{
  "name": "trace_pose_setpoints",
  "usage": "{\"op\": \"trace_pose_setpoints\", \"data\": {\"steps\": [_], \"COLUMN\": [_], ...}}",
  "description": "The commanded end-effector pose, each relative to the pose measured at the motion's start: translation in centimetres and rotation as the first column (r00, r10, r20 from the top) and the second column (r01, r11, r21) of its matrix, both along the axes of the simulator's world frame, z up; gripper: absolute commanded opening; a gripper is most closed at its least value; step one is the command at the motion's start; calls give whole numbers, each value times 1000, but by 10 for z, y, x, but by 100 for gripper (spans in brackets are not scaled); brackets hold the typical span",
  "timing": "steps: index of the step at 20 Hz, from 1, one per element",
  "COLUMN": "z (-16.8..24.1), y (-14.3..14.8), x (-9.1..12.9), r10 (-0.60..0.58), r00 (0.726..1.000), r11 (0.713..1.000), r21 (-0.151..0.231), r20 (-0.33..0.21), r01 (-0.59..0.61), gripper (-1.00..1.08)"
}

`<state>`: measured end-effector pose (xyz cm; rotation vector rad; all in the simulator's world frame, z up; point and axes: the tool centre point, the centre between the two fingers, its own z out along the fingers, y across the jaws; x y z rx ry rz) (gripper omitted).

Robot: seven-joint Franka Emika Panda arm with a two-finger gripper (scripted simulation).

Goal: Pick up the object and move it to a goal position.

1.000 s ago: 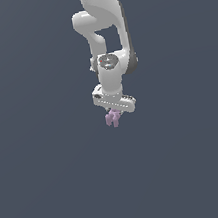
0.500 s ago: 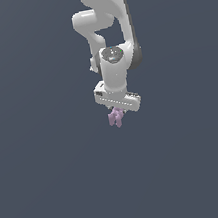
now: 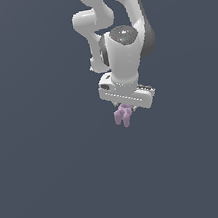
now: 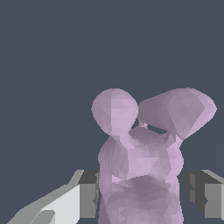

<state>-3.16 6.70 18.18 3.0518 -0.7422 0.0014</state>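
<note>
The object [image 3: 123, 115] is a small lumpy pale lilac thing with two rounded lobes. It hangs under the white gripper [image 3: 125, 112] in the exterior view, above the plain dark grey ground. The gripper is shut on it. In the wrist view the object [image 4: 140, 148] fills the middle, its two lobes pointing away from the camera. It sits between the grey finger pads [image 4: 89, 194] of the gripper [image 4: 142, 199], one pad on each side. The object's lower part is cut off by the frame edge.
The white arm [image 3: 116, 23] comes down from the top of the exterior view. A uniform dark grey ground [image 3: 53, 182] lies all around. No other objects or goal marker show.
The arm has carried the object a little toward the exterior view's right, and the wrist has tilted. The object stays in the gripper.
</note>
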Motion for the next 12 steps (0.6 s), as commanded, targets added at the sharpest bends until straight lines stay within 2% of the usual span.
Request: {"op": "trace_pose_setpoints", "data": {"steps": [1,12], "z": [20,90], "y": [8,35], "x": [13,60], "r10": [0,0], "r00": [1000,1000], "r11": [1000,1000], "r21": [0,0], "r20": [0,0], "r01": [0,0], "gripper": [-100,-100]}}
